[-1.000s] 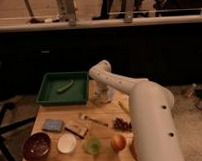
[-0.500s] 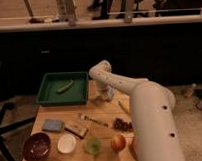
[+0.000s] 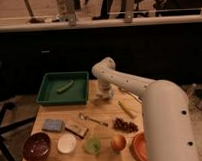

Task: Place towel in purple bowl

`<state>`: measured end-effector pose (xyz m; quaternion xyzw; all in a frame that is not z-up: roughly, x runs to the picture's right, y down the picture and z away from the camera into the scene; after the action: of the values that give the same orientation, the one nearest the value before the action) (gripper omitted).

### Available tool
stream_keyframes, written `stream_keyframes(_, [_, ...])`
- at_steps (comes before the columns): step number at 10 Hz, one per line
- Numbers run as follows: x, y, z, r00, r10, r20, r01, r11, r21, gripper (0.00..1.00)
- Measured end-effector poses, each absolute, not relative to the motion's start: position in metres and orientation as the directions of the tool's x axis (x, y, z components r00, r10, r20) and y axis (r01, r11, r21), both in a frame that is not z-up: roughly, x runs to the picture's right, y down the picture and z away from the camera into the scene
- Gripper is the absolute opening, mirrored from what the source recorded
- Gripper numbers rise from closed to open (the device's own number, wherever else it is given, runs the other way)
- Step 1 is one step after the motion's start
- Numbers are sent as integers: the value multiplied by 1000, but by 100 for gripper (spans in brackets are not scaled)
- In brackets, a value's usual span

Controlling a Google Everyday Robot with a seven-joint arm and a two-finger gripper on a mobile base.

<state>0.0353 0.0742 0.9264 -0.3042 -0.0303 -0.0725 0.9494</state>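
The towel (image 3: 52, 125) is a small blue-grey folded pad lying flat on the wooden table at the front left. The purple bowl (image 3: 37, 146) is dark and round and stands at the table's front left corner, just in front of the towel. My gripper (image 3: 106, 93) hangs from the white arm, low over the back middle of the table and just right of the green tray. It is far from both the towel and the bowl.
A green tray (image 3: 49, 95) at the back left holds a green vegetable (image 3: 65, 86). On the table lie a spoon (image 3: 93, 120), a brown bar (image 3: 76, 129), grapes (image 3: 125, 125), a banana (image 3: 127, 109), a white bowl (image 3: 66, 143), a green cup (image 3: 93, 145), an apple (image 3: 118, 142) and an orange bowl (image 3: 139, 146).
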Motion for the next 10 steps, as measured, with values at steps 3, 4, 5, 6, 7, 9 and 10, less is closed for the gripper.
stream_keyframes(3, [27,77,898,977,-137,162,204,820,-534,0])
stream_keyframes(4, [20,82,885,968,-163,190,240,822,-516,0])
stream_keyframes(5, [9,88,870,957,-188,222,277,823,-497,0])
stream_keyframes(6, [1,91,857,946,-207,249,306,822,-480,0])
stream_keyframes(7, [-8,94,843,932,-231,278,340,822,-457,0])
stream_keyframes(9, [-33,100,814,899,-272,343,404,816,-412,0])
stream_keyframes(10, [-43,101,804,884,-294,364,432,811,-394,0])
